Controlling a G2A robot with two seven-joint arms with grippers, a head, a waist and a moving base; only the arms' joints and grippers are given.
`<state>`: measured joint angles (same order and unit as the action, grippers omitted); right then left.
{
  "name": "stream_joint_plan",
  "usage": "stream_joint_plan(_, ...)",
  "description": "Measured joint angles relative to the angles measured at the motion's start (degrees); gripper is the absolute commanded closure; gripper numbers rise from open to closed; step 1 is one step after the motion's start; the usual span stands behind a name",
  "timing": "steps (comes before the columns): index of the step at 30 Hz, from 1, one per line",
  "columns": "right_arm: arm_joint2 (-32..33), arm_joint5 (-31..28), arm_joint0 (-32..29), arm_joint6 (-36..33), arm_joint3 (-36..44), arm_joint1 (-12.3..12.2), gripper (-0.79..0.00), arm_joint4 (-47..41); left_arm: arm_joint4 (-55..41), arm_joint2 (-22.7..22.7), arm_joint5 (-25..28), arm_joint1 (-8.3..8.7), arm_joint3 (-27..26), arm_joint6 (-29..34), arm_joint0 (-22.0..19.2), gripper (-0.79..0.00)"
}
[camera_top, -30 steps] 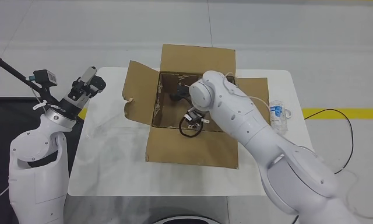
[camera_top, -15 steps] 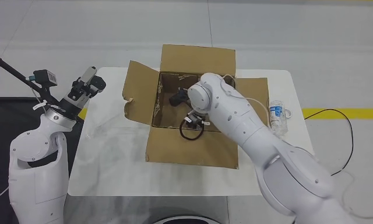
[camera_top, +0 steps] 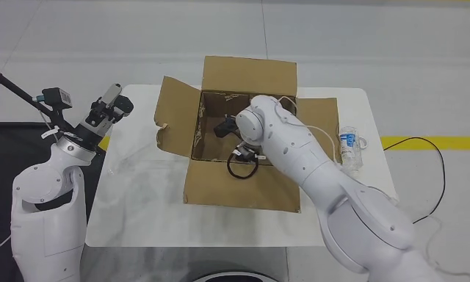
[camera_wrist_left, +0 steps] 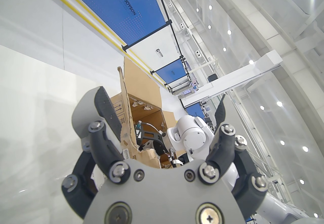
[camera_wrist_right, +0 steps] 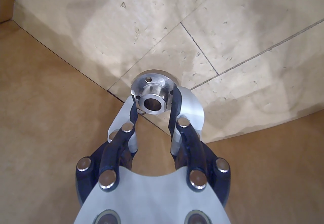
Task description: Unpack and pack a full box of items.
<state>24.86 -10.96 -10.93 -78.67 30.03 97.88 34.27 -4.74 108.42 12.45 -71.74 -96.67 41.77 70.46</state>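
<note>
Box (camera_top: 246, 135) stands open on the tabletop (camera_top: 139, 208) in the top view, 1 clear bottle (camera_top: 351, 146) already out beside it, so unpacking looks underway. Left wrist view: left gripper (camera_wrist_left: 162, 99), jaws released, empty, clear of the box. Right wrist view: right gripper (camera_wrist_right: 154, 108), jaws closing around a metal hub (camera_wrist_right: 149, 80) at the floor's edge; walls crowd the lift.

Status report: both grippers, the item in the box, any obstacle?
Left gripper open, empty, clear of box. Right gripper: fingers closing around metal hub inside box. Box wall close beside.
</note>
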Motion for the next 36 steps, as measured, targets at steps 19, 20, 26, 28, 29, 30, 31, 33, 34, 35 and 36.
stream_joint_plan(19, 0.3, -0.8, 0.3, 0.8, -4.5, 2.0, -0.182, 0.9, 0.0, 0.0, 0.0, 0.00, 0.0, 0.0, 0.0, -0.785)
stream_joint_plan(20, 0.3, -1.0, 0.4, 0.9, -4.9, 2.1, -0.169, 0.9, 0.0, 0.0, 0.0, 0.00, 0.0, 0.0, 0.0, -0.785)
stream_joint_plan(26, 0.6, -1.5, 0.6, 1.5, -6.5, 2.7, 0.000, 0.9, 0.0, 0.0, 0.0, 0.00, 0.0, 0.0, 0.0, -0.785)
stream_joint_plan(28, 0.7, -1.6, 0.7, 1.7, -7.0, 2.9, 0.000, 0.9, 0.0, 0.0, 0.0, 0.00, 0.0, 0.0, 0.0, -0.785)
stream_joint_plan(29, 0.8, -1.6, 0.8, 1.9, -7.2, 2.9, 0.000, 1.0, 0.0, 0.0, 0.0, 0.00, 0.0, 0.0, 0.0, -0.785)
stream_joint_plan(30, 0.9, -1.6, 0.9, 2.1, -7.4, 3.0, 0.000, 1.0, 0.0, 0.0, 0.0, 0.00, 0.0, 0.0, 0.0, -0.785)
stream_joint_plan(31, 1.0, -1.6, 1.0, 2.3, -7.5, 3.0, 0.000, 1.1, 0.0, 0.0, 0.0, 0.00, 0.0, 0.0, 0.0, -0.785)
stream_joint_plan(33, 1.2, -1.6, 1.4, 2.8, -7.7, 3.1, 0.000, 1.2, 0.0, 0.0, 0.0, 0.00, 0.0, 0.0, 0.0, -0.785)
stream_joint_plan(34, 1.4, -1.7, 1.5, 3.1, -7.8, 3.1, 0.000, 1.1, 0.0, 0.0, 0.0, 0.00, 0.0, 0.0, 0.0, -0.785)
stream_joint_plan(35, 1.6, -1.9, 1.8, 3.4, -7.8, 3.1, 0.000, 1.0, 0.0, 0.0, 0.0, 0.00, 0.0, 0.0, 0.0, -0.785)
stream_joint_plan(36, 1.8, -2.0, 1.9, 3.7, -7.8, 3.0, 0.000, 1.0, 0.0, 0.0, 0.0, 0.00, 0.0, 0.0, 0.0, -0.785)
